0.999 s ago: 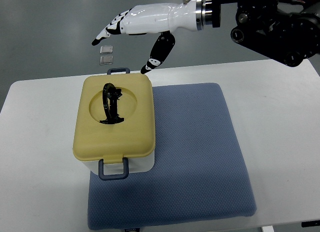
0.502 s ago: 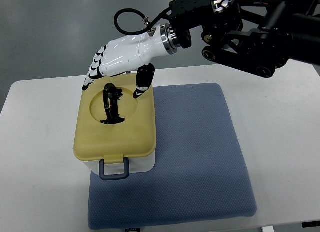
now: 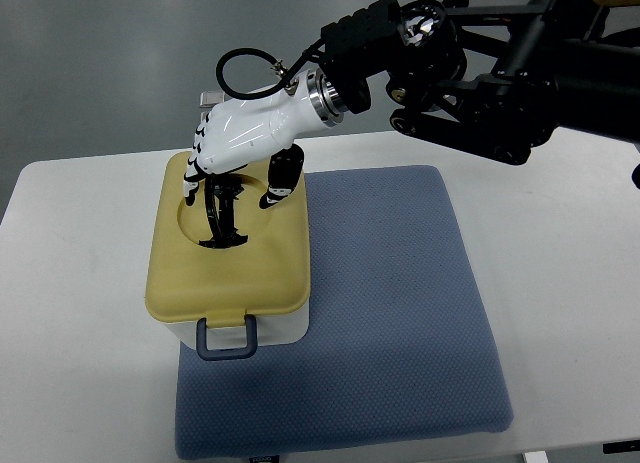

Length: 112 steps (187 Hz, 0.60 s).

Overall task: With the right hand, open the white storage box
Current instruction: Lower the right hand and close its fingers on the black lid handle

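Note:
The white storage box (image 3: 286,328) stands on the left part of a blue mat, under a pale yellow lid (image 3: 262,273). A black folding handle (image 3: 223,226) stands upright in the lid's round recess. My right hand (image 3: 232,195) hangs low over that recess and is open. Its fingers (image 3: 192,190) point down just left of the handle, and the thumb reaches down on the handle's right. The handle's top is hidden under the palm, and I cannot tell whether the hand touches it. A blue latch (image 3: 228,336) hangs at the box's near end.
The blue mat (image 3: 400,303) lies on a white table (image 3: 80,333) and stretches right of the box. My black right arm (image 3: 490,63) crosses the upper right above the table's far edge. Grey floor lies beyond.
My right hand came from above the table's far edge, down and toward me, until it was over the lid. Its fingers now dip into the recess around the handle. The box has not moved.

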### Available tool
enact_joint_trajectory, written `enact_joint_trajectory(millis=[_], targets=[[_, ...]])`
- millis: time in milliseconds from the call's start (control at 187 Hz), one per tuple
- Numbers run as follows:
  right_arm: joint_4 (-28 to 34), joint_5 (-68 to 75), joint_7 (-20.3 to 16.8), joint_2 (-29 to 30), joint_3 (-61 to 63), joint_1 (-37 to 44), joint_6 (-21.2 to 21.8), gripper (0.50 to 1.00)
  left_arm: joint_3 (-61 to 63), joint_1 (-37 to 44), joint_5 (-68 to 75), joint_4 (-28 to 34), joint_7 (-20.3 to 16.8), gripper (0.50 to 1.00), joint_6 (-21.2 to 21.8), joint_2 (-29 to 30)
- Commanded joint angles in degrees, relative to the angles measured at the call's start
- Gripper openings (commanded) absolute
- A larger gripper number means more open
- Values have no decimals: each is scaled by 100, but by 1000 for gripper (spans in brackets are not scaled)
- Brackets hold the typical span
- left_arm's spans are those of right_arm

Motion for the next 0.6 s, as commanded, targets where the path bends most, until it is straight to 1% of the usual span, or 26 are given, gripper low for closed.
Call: enact_joint_trajectory(millis=[0,69,155,358,438,470,476,508,518,529,556,593], targets=[[0,-19,0,14,0,13,5,762,0,0,2,0,0,1000,0,0],[0,-81,0,23,0,4,5,754,0,8,2,0,0,1000,0,0],[0,-151,0,58,-8,22,5,727,0,0,2,0,0,1000,0,0],[0,-204,0,94,-70,-4,5,705,0,0,2,0,0,1000,0,0],[0,-204,0,94,-70,-4,5,684,0,0,-7,0,0,1000,0,0],[0,-204,0,94,-70,-4,5,666,0,0,2,0,0,1000,0,0],[0,-204,0,94,-70,-4,5,654,0,8,2,0,0,1000,0,0],[0,-204,0,94,-70,-4,5,629,0,0,-7,0,0,1000,0,0],[0,-204,0,94,-70,-4,5,629,0,0,-7,0,0,1000,0,0],[0,-204,0,94,-70,-4,5,613,0,8,2,0,0,1000,0,0],[0,-204,0,94,-70,4,5,596,0,0,2,0,0,1000,0,0],[0,-204,0,94,-70,4,5,560,0,8,-7,0,0,1000,0,0]])
